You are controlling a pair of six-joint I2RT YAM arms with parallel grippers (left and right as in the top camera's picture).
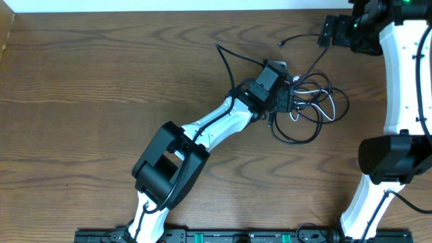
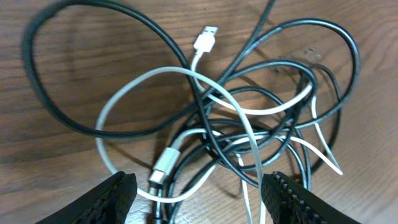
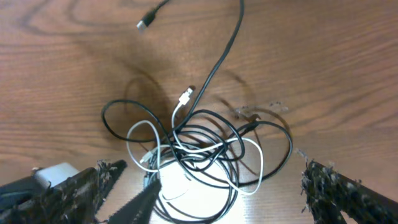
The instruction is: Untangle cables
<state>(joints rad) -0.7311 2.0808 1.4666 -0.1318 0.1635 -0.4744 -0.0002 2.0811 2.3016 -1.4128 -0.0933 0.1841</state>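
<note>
While the left gripper (image 1: pixel 285 96) is hovering over the cables (image 1: pixel 307 101), its fingers (image 2: pixel 115 196) are standing apart, grasping nothing. The tangle is lying on the table (image 1: pixel 101 81), right of centre. Closing is risking several strands pinched together, tightening the knot. The right gripper (image 1: pixel 327 31) is hanging released, well apart. The right wrist view is showing a black plug (image 3: pixel 143 24) clear of the knot; the left wrist view is cropping it out.

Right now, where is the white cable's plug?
In the left wrist view, the white plug lies at the top edge of the tangled cables, near centre.
</note>
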